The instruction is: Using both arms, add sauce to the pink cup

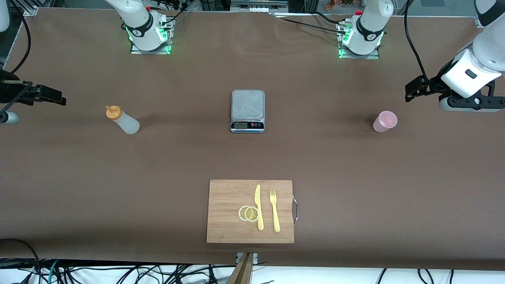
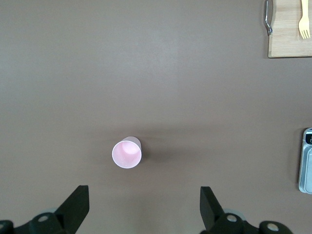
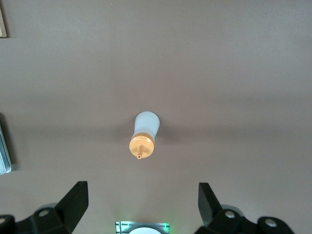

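Observation:
The sauce, a whitish squeeze bottle with an orange nozzle cap, stands upright toward the right arm's end of the table. In the right wrist view the sauce is seen from above, apart from my open right gripper. That right gripper hovers over the table edge beside it, holding nothing. The pink cup stands upright toward the left arm's end. It looks empty in the left wrist view, where the cup lies just ahead of my open left gripper. The left gripper hangs over the table beside the cup.
A silver kitchen scale sits mid-table between bottle and cup. Nearer the front camera lies a wooden cutting board with a yellow knife, a yellow fork and two lemon slices.

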